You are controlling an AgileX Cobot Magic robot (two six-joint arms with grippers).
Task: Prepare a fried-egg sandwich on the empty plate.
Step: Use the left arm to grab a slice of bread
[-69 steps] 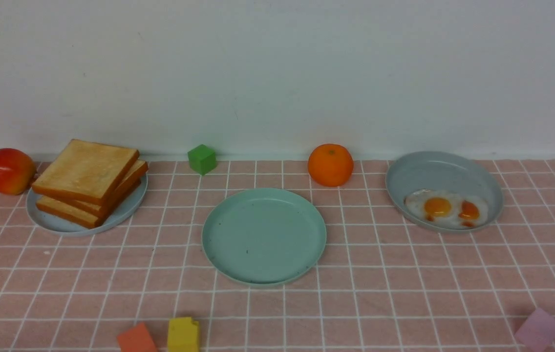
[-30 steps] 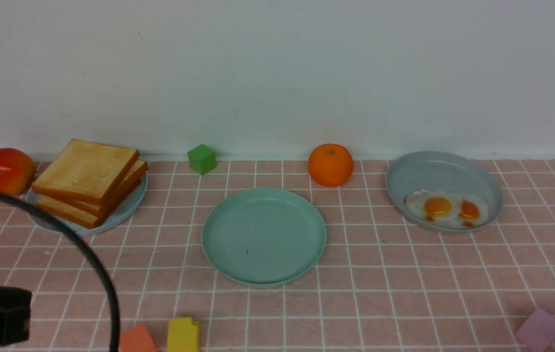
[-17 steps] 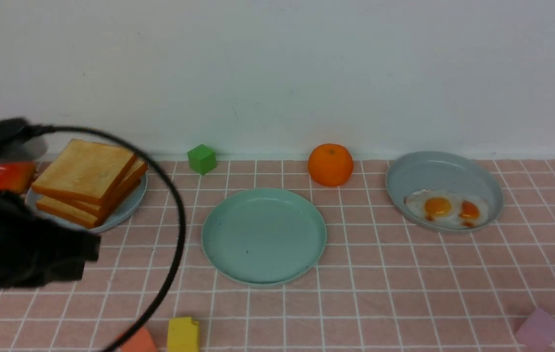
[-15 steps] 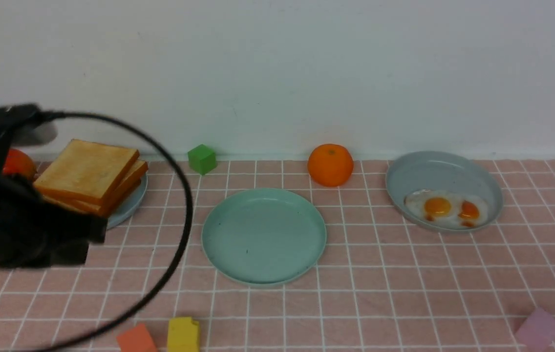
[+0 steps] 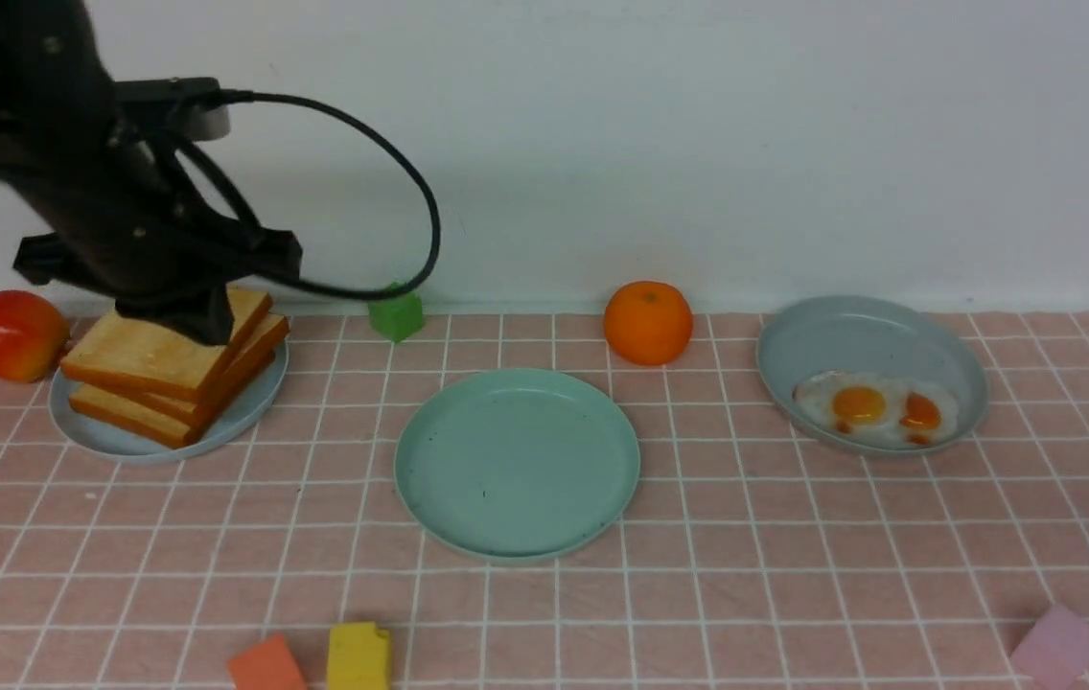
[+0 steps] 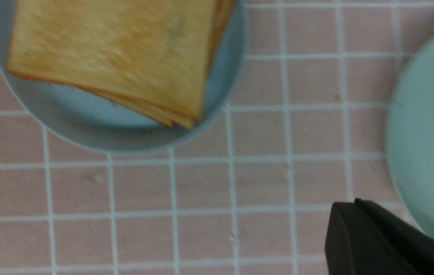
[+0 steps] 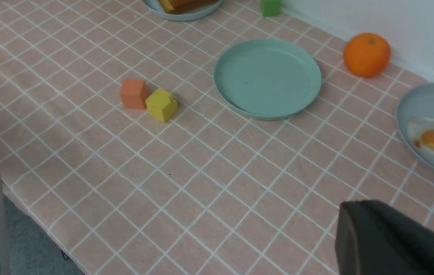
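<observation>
The bench [image 5: 794,575] holds no sandwich yet. The empty plate [image 5: 518,462] sits bare in the middle, with the grey-blue dish [image 5: 851,335] to its right and the toast stack [image 5: 147,353] to its left. Two fried eggs [image 5: 875,410] lie in the dish. The left hand [image 5: 190,321], pressed together, hangs above the toast (probably going for a first slice). Only a dark edge of the right hand [image 7: 385,240] shows, but it is nearly shut. Bread, egg and bread are all left to do.

Mint-green plate [image 5: 516,460], golden-brown toast [image 5: 147,356], orange fruit [image 5: 648,323], pink white-gridded cloth [image 5: 746,556].
</observation>
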